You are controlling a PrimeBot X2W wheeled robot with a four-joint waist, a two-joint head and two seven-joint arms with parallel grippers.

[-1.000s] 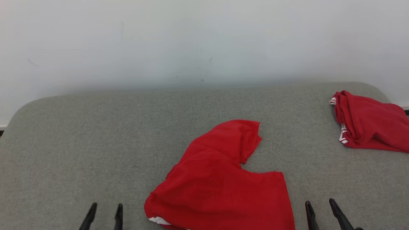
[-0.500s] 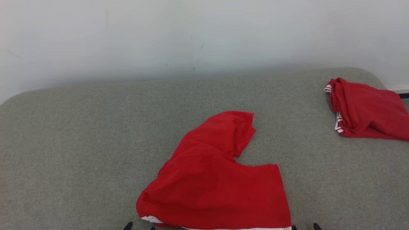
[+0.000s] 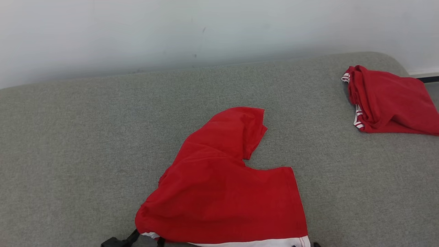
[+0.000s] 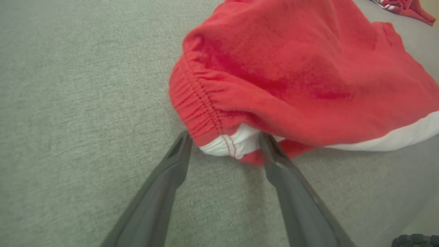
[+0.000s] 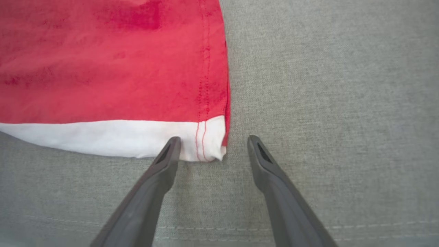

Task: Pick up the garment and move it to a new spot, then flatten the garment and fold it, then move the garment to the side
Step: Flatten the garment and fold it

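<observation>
My left gripper (image 3: 147, 240) shows at the bottom edge, fingers apart on either side of the gathered near-left corner of the red garment (image 3: 219, 195), which lies rumpled on the grey cushion (image 3: 68, 137). A second red garment (image 3: 387, 103) lies well apart at the far right.

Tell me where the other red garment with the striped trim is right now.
In the head view the striped-trim red garment lies at the grey cushion's far right, near the wall, well apart from the red shorts in the middle.
</observation>
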